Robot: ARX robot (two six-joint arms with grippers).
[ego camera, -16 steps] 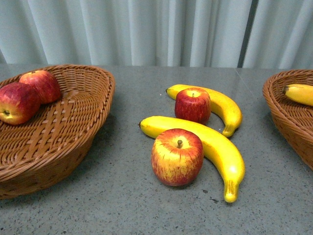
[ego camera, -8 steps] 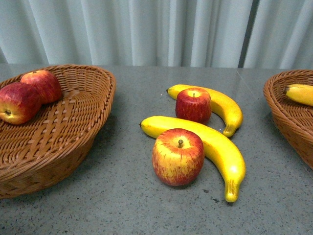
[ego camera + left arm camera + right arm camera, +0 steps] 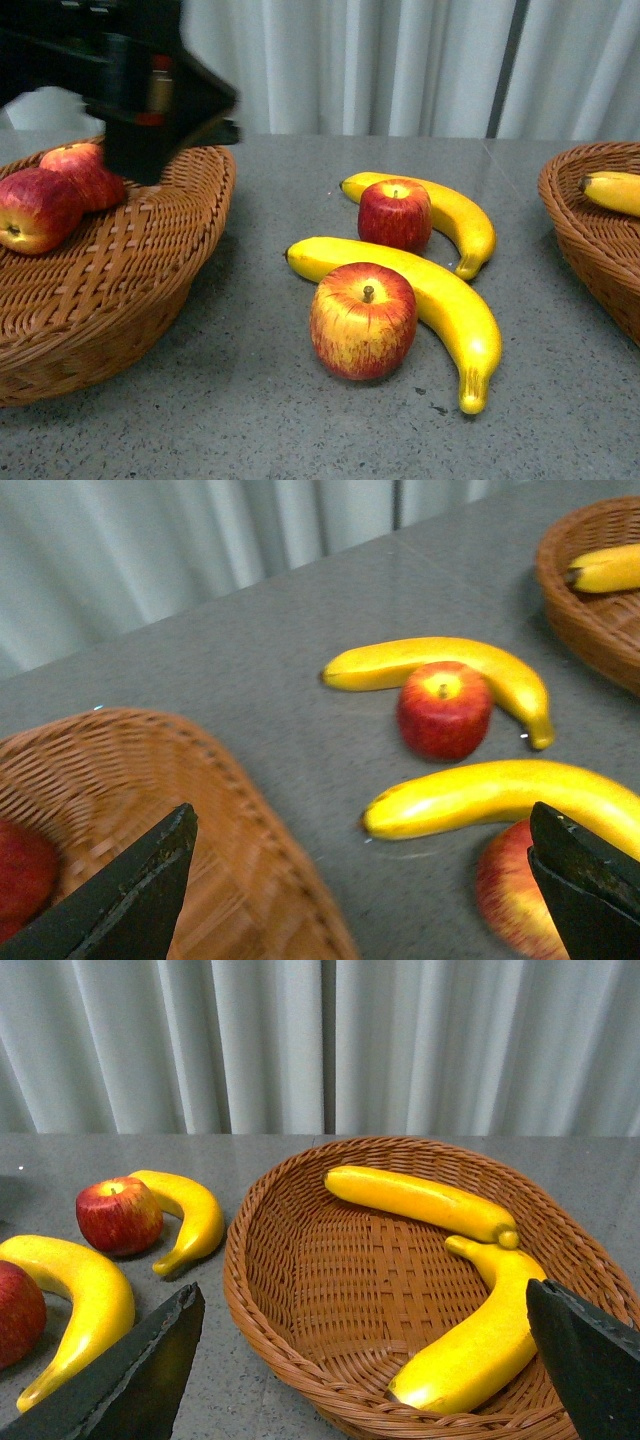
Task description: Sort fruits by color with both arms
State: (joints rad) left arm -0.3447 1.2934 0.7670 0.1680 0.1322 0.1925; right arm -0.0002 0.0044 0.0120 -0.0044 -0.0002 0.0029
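On the table lie a near apple [image 3: 362, 320] against a long near banana [image 3: 440, 300], and a far apple [image 3: 395, 214] against a far banana [image 3: 455, 215]. Two red apples [image 3: 35, 208] sit in the left basket [image 3: 120, 290]. My left arm [image 3: 145, 95], blurred, hangs above that basket's back rim. My left gripper [image 3: 362, 820] is open and empty, above the back rim of the left basket [image 3: 120, 780]. My right gripper [image 3: 362, 1300] is open and empty over the right basket [image 3: 300, 1330], which holds two bananas [image 3: 415, 1200].
The right basket [image 3: 590, 230] stands at the table's right edge with a banana [image 3: 612, 192] showing in it. Grey curtains hang behind the table. Bare grey tabletop lies between the left basket and the loose fruit.
My left arm has come into the front view at the top left, above the left basket. The fruits and baskets have not moved.
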